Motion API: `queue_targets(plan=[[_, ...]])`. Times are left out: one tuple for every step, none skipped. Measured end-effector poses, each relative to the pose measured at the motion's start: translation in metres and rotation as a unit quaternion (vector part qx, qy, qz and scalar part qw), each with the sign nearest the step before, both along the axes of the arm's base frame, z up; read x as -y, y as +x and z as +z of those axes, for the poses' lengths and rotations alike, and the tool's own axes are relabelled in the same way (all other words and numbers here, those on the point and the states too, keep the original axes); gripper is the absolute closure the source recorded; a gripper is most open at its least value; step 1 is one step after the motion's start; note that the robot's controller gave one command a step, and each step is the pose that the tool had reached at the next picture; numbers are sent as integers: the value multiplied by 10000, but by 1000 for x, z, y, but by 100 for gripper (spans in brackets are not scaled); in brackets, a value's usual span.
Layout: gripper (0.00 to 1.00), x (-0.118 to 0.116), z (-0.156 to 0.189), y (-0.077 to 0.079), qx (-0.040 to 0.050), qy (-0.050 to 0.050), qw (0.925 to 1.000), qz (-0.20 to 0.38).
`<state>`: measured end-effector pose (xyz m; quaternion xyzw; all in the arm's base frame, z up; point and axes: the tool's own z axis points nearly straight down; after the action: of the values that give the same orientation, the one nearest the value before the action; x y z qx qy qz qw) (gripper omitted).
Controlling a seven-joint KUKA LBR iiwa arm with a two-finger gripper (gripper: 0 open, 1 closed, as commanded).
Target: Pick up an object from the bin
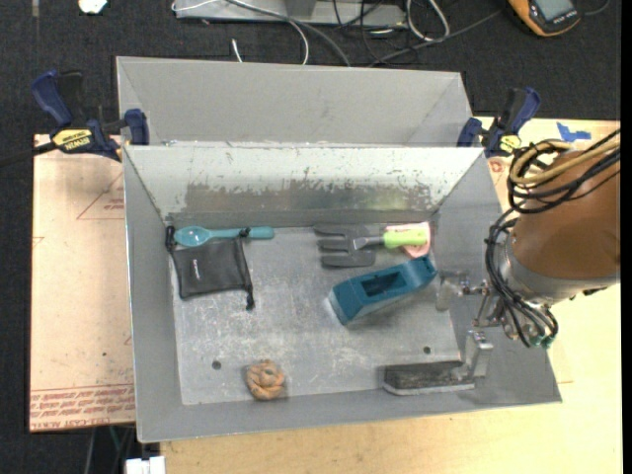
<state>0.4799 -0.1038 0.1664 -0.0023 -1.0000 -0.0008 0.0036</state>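
On light wooden boards, your grey bin [296, 349] holds a teal spoon [212, 234] at ten o'clock, a blue plastic tool [380, 291] at centre, and a dark grey bar [425, 377] at five, just beside the gripper [477, 352]. You cannot tell whether the gripper is wide or narrow.

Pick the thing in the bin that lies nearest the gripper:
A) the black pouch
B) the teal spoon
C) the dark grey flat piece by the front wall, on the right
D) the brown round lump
C: the gripper stands at the right end of the dark grey flat piece, while the other three lie far off to the left.
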Motion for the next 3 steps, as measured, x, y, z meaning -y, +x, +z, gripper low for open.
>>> queue_targets(plan=[[0,0,4,2,36,-6,10000,18],[0,-15,-57,3,43,-4,9988,484],[0,-21,-77,7,82,-10,9975,702]])
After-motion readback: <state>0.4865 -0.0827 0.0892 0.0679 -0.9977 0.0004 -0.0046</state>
